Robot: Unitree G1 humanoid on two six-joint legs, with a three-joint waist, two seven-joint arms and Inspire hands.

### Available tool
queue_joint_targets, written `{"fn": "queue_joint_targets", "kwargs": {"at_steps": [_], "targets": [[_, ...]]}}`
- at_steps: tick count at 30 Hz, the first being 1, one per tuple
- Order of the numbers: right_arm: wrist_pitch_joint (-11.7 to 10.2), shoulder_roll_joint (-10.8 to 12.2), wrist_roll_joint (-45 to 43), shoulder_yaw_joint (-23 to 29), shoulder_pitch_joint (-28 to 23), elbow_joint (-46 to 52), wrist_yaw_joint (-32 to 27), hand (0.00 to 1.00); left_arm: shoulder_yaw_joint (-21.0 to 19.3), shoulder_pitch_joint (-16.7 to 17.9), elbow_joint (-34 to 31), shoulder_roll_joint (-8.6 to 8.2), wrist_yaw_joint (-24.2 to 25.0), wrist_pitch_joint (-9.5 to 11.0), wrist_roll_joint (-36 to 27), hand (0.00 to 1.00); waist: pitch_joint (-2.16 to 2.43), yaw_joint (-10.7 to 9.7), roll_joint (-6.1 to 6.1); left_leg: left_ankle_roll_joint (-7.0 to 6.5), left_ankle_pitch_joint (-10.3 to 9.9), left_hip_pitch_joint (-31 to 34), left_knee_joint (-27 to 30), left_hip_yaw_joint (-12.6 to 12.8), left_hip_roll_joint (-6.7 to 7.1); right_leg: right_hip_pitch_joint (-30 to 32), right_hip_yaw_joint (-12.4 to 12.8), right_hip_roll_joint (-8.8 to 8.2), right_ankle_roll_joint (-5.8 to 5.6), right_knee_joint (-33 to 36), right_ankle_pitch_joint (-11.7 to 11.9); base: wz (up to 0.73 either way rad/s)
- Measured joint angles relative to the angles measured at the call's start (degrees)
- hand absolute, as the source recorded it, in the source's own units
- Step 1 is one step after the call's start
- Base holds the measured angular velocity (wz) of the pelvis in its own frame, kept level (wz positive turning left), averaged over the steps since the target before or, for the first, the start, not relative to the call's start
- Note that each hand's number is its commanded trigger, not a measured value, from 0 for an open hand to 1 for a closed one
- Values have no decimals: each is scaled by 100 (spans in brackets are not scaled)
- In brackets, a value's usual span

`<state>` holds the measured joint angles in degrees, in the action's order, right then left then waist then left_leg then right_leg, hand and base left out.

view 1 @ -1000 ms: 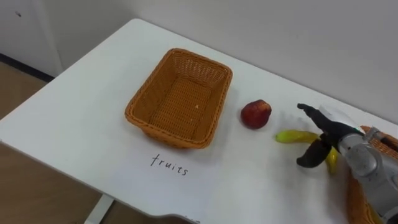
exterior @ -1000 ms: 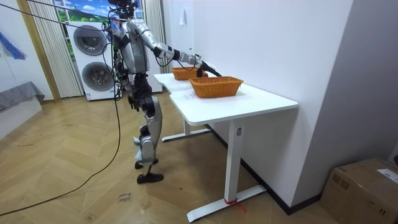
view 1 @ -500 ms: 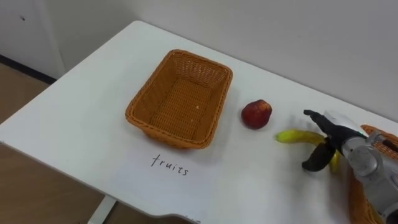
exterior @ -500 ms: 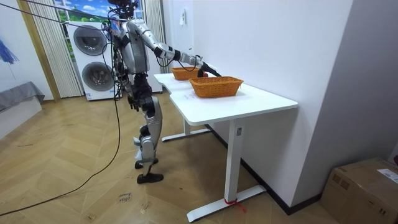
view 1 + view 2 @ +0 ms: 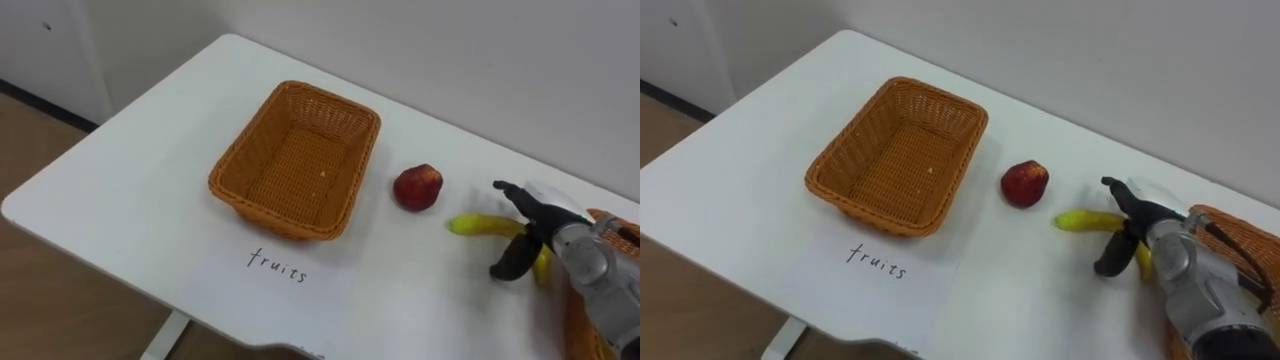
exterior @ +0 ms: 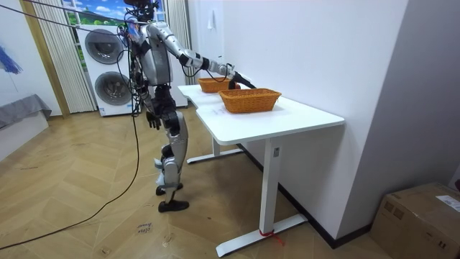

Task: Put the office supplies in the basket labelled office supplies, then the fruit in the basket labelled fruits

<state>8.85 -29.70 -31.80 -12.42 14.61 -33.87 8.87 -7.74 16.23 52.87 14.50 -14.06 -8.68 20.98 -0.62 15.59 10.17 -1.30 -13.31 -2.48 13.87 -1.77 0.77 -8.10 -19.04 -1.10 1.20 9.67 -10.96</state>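
An empty wicker basket (image 5: 236, 160) stands on the white table (image 5: 130, 170), above a paper label reading "fruits" (image 5: 275, 266). To its right lies a red apple (image 5: 418, 187), and further right a yellow banana (image 5: 478, 225). My right hand (image 5: 545, 222) hovers over the banana's right end. It is open, with the fingers spread on the far side and the thumb on the near side. In the room view my left hand (image 6: 152, 118) hangs by my side.
A second wicker basket (image 5: 612, 220) stands at the table's right edge, just behind my right hand. In the room view I stand at the table's long side with both baskets (image 6: 249, 100) before me, and a washing machine (image 6: 108, 65) is behind me.
The whole picture has shifted slightly. My right hand has eased a little to the right and lower over the banana. Apple, banana and basket lie where they were.
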Motion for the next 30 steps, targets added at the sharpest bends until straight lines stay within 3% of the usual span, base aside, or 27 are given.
{"fn": "queue_joint_targets", "kwargs": {"at_steps": [9,14,17,18,19,20,25,30], "targets": [[60,0,-8,-288,335,-374,73,0,50,-67,-4,5,-114,21,-4,0,-24,157,56,16,9,108,89,-71,4,58,-63,3,1,3,1,3],[80,0,-6,-474,536,-639,303,0,124,-153,-2,35,-145,25,-10,0,-60,224,154,17,8,232,187,-196,19,87,-197,0,2,1,4,14],[118,-1,-6,-499,629,-804,484,0,123,-169,6,36,-109,25,-14,0,-51,275,173,18,9,231,190,-209,22,80,-218,-2,1,2,5,4],[130,-2,0,-524,630,-809,532,50,123,-179,7,49,-75,25,-14,0,-42,327,185,19,10,230,187,-209,21,78,-226,-1,1,2,5,0],[135,-7,1,-556,631,-811,563,67,123,-190,11,58,-56,26,-14,0,-38,340,192,19,10,225,187,-208,19,75,-226,-1,1,3,5,0],[141,-20,0,-630,633,-824,634,100,123,-225,32,68,-32,26,-15,0,-26,355,209,19,10,220,186,-209,17,68,-232,0,1,3,5,0],[262,-26,-18,-772,660,-852,886,100,126,-295,115,75,20,34,-15,0,-23,389,236,19,10,191,188,-223,23,32,-233,0,1,1,5,1],[343,-40,-8,-770,704,-845,703,100,247,-305,119,84,28,41,-14,0,-26,441,241,20,10,188,187,-223,24,29,-202,8,1,-4,5,0]]}}
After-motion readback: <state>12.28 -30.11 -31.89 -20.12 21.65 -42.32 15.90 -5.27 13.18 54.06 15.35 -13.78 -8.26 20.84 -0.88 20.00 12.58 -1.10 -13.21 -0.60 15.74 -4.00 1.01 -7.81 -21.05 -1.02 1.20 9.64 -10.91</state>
